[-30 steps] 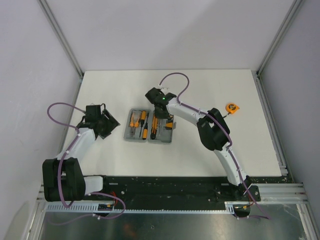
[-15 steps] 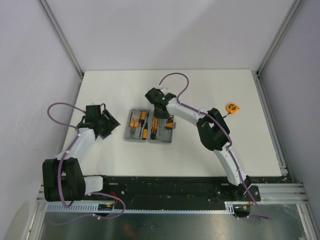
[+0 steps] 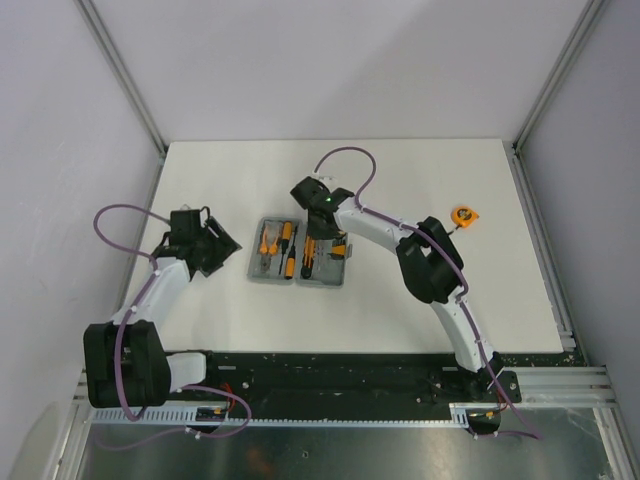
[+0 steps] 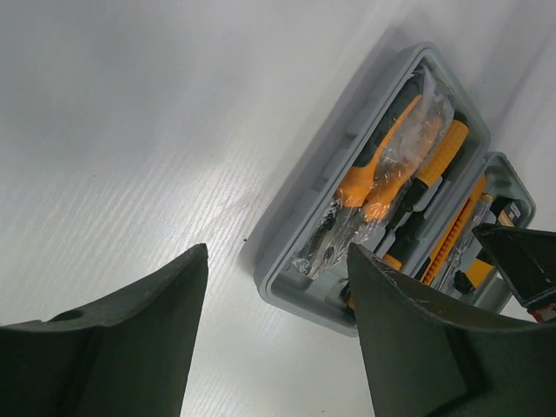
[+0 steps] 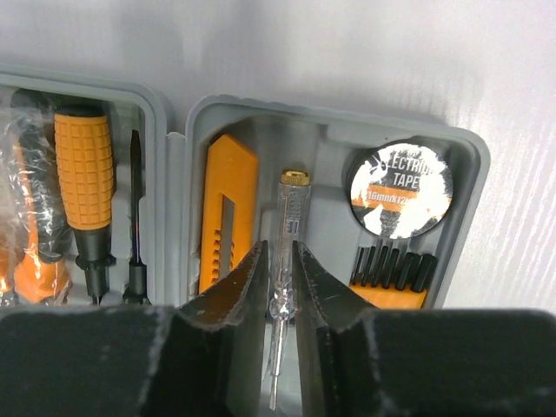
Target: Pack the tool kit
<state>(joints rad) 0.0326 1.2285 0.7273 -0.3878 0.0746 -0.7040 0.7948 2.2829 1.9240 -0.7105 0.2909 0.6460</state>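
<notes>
Tester (image 5: 291, 204) lies lengthwise in case (image 5: 326, 152) slot between knife (image 5: 228, 208) and tape roll (image 5: 400, 188), pinched across its shaft by right gripper (image 5: 278, 256) from above; left gripper (image 4: 276, 261) gapes empty beside case.

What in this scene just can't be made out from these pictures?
- Right wrist view: the right gripper hides the lower end of the tester screwdriver and the near edge of the case. Whether it pinches the tester is unclear.
- Top view: the right arm covers part of the case, and the tape measure is too small for detail.
- Left wrist view: crinkled wrap blurs the pliers, and a finger of the left gripper hides a case corner.
</notes>
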